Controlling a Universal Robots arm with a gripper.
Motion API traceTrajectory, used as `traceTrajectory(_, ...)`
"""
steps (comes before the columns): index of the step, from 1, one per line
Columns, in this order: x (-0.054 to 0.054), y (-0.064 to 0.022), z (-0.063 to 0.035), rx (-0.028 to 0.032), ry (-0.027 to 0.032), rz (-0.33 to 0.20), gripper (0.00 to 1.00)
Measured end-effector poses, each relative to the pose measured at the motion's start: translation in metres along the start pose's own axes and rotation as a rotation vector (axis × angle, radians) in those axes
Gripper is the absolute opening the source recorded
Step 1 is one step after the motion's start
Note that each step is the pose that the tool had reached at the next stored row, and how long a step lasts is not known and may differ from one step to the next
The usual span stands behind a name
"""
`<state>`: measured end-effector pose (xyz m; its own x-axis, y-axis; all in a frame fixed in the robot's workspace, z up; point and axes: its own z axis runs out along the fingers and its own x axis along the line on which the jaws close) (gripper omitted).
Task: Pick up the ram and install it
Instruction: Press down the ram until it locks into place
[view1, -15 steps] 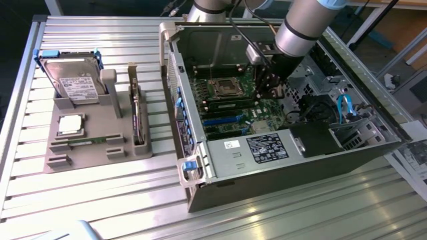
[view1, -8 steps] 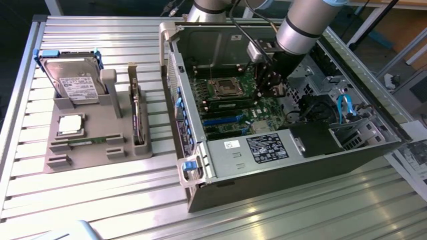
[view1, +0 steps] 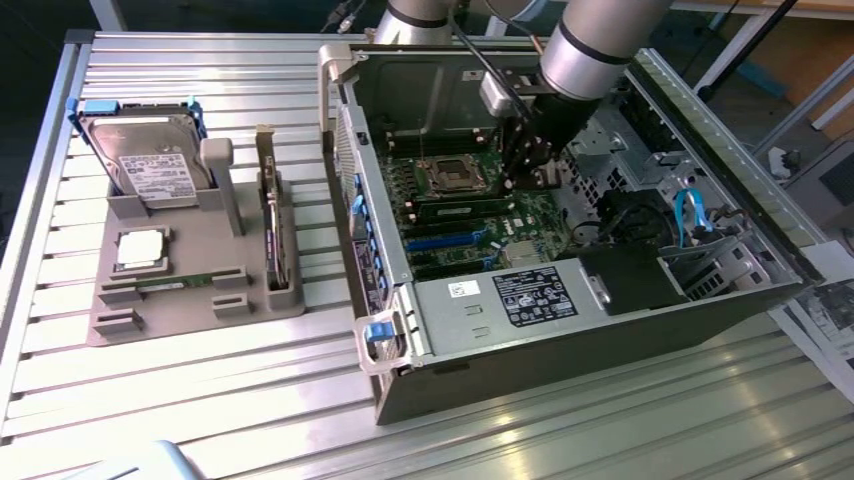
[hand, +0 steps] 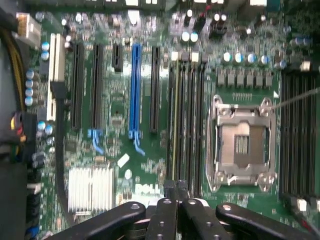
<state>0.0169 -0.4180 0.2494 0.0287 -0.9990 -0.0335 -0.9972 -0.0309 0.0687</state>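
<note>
The open computer case lies on its side with the motherboard facing up. My gripper hangs inside it, just above the row of black memory slots beside the empty processor socket. In the wrist view the gripper is shut, fingertips pressed together with nothing between them, over one end of those slots. One slot holds a thin yellow-green edge that looks like a seated ram. A slim green ram stick also lies in the grey holder.
The grey holder, at the exterior view's left, also carries a hard drive, a square silver processor and an upright expansion card. Case walls, a silver power supply and blue cables surround the motherboard.
</note>
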Motion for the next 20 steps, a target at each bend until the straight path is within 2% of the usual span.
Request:
traceTrajectory(6, -0.002, 0.0302, 0.0052, -0.0001, 0.0002, 0.000, 0.10)
traceTrajectory(8, -0.002, 0.0442, 0.0072, -0.0002, 0.0003, 0.000, 0.10)
traceTrajectory(20, -0.002, 0.0453, 0.0179, -0.0009, 0.0005, 0.000, 0.10)
